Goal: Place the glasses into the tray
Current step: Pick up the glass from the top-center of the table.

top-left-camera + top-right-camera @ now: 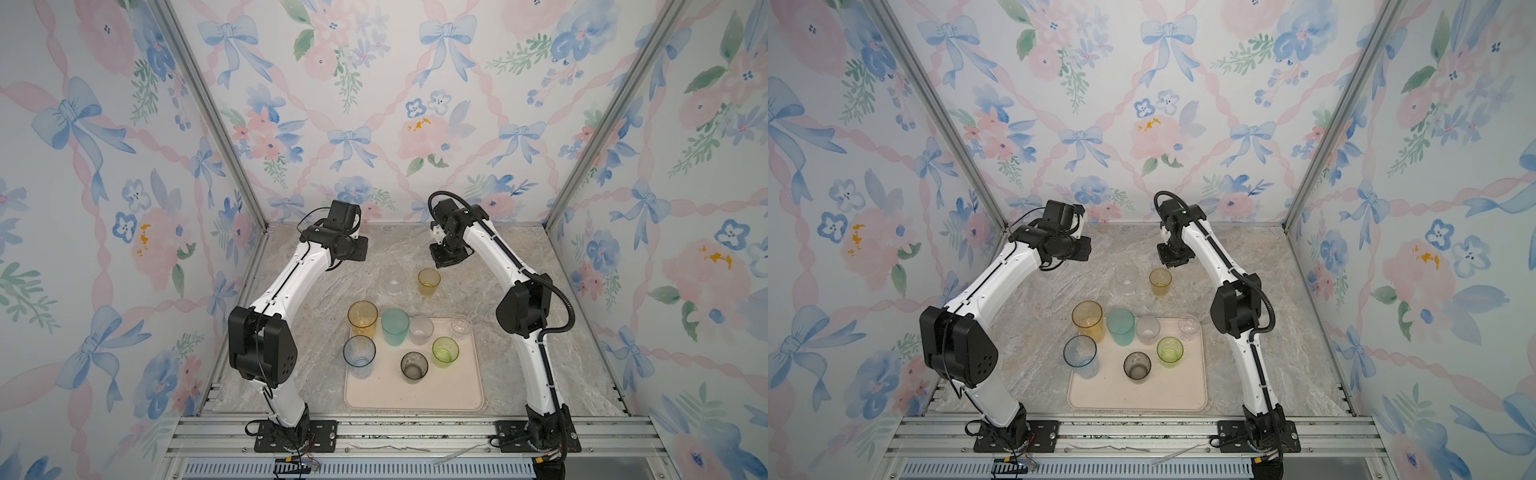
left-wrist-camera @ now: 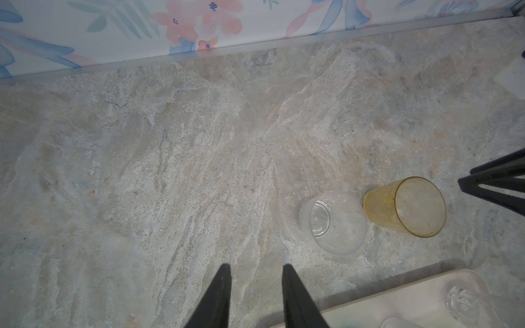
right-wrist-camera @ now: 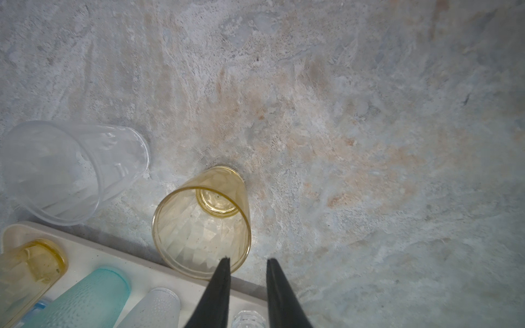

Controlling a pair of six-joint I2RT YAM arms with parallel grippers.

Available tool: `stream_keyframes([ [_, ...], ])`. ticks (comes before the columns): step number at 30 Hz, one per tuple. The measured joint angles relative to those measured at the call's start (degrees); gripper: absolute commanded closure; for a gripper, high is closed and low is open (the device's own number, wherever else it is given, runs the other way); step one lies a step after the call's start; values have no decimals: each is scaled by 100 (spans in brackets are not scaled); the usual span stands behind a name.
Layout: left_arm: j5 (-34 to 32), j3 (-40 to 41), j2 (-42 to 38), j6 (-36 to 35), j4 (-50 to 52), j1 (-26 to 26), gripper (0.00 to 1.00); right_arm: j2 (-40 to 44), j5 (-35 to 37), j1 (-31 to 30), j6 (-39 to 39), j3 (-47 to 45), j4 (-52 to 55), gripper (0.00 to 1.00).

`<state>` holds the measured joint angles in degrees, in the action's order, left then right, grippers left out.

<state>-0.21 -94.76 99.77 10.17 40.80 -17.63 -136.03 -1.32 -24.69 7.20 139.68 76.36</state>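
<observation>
Stone-patterned tabletop (image 1: 316,291): floor between floral walls (image 1: 374,104); bears the tray (image 1: 415,395).
Tray, far edge: tall amber tumbler (image 1: 363,318), teal tumbler (image 1: 395,326), frosted white tumbler (image 1: 421,328), small clear tumbler (image 1: 460,326).
Tray, left edge: pale blue tumbler (image 1: 359,355).
Tray, middle: smoky grey tumbler (image 1: 414,365), lime green tumbler (image 1: 445,351).
Beyond tray's far edge: short amber tumbler (image 1: 429,281), second clear tumbler (image 1: 394,286), upright, side by side.
My right gripper (image 3: 247,259): over the short amber tumbler's rim; fingers apart, clamping nothing.
My left gripper (image 2: 255,265): beyond the tray's far left corner, over bare stone; fingers apart, empty.
</observation>
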Motion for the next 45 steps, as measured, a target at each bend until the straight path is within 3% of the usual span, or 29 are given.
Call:
stream_keyframes([
  [21, 0, -326, 219, -2, 0, 2, 66, -212, -260, 33, -37, -236, -2, 75],
  [45, 2, -330, 258, -7, 0, 68, 66, -470, -389, 33, -11, -310, -9, 96],
])
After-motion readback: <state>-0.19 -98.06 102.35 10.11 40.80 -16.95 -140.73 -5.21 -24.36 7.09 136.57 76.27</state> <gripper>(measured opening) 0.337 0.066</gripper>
